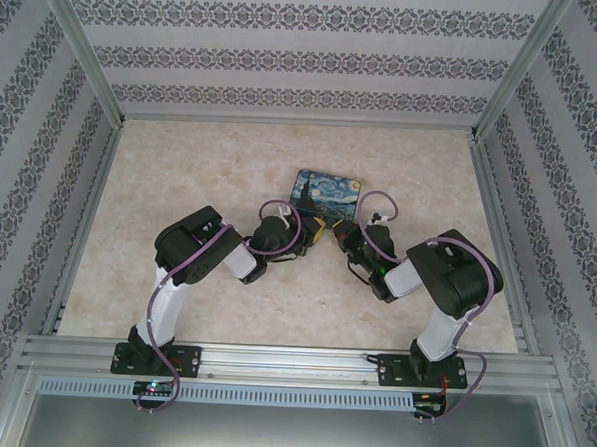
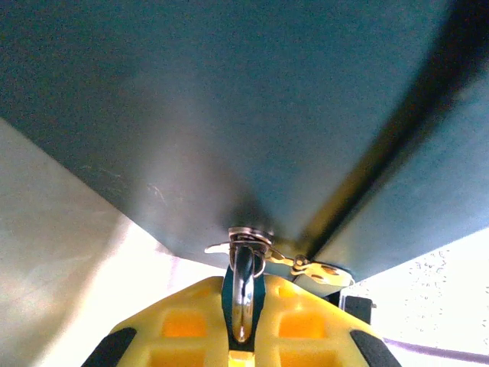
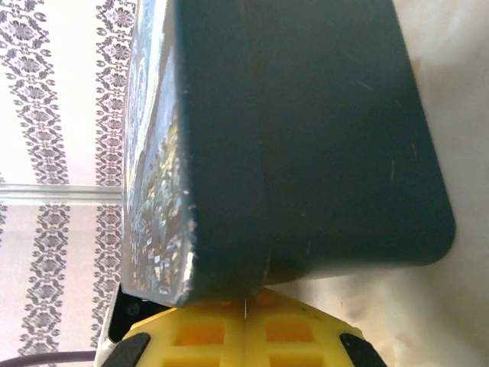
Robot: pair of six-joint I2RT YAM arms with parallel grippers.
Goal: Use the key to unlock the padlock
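A shiny curved bar, the padlock's shackle (image 2: 243,294), stands between my left gripper's yellow fingers (image 2: 176,325), and the left gripper (image 2: 243,310) is shut on it. The padlock's body is hidden. A ring on the shackle carries pale keys (image 2: 321,269) that trail off to the right. My right gripper (image 3: 244,315) has its fingers pressed together on a thin pale sliver, apparently the key edge-on. In the top view, both the left gripper (image 1: 315,234) and the right gripper (image 1: 346,238) meet at the near edge of a painted box (image 1: 327,192).
The dark teal box (image 3: 306,138) with a starry-night lid looms right over both sets of fingertips; its front side is close in front of the shackle. It sits mid-table on the beige tabletop (image 1: 181,177), with patterned walls on three sides.
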